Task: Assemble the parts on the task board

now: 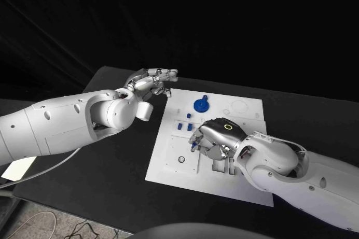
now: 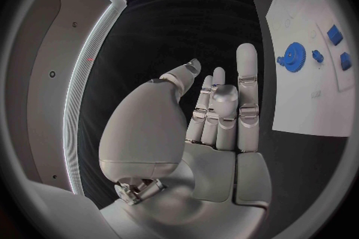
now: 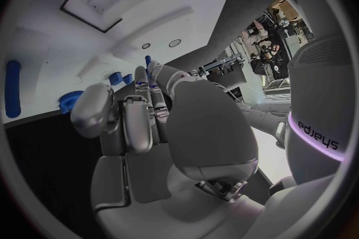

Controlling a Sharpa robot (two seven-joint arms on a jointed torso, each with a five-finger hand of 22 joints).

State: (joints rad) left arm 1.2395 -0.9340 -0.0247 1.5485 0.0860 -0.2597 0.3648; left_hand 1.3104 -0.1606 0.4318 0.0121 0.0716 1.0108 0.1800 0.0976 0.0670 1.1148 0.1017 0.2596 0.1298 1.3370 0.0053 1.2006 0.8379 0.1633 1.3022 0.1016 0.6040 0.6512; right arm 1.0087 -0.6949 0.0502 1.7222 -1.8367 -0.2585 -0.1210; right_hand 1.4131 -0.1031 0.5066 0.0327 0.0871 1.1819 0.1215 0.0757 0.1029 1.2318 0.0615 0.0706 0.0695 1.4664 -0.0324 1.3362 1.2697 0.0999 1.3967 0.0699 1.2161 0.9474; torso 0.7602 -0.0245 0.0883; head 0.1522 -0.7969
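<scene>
The white task board (image 1: 172, 166) lies in the middle of the black table. A blue gear (image 1: 202, 104) stands near its far edge, also in the left wrist view (image 2: 293, 57) and the right wrist view (image 3: 71, 98). Small blue parts (image 1: 184, 126) sit in a row just before the gear. My right hand (image 1: 217, 138) hovers over the board's middle and pinches a small blue part (image 1: 194, 142) at its fingertips, well above the board; the part's tip peeks out between the fingers (image 3: 147, 60). My left hand (image 1: 153, 81) hangs off the board's far left corner, fingers apart and holding nothing (image 2: 217, 113).
A recessed square (image 1: 182, 153) and rectangular slots (image 1: 219, 166) mark the board's near half. A long blue piece (image 3: 12, 88) lies by the board's edge in the right wrist view. Bare black table (image 1: 105, 166) runs left of the board. A pale sheet (image 1: 18, 168) lies at the table's left edge.
</scene>
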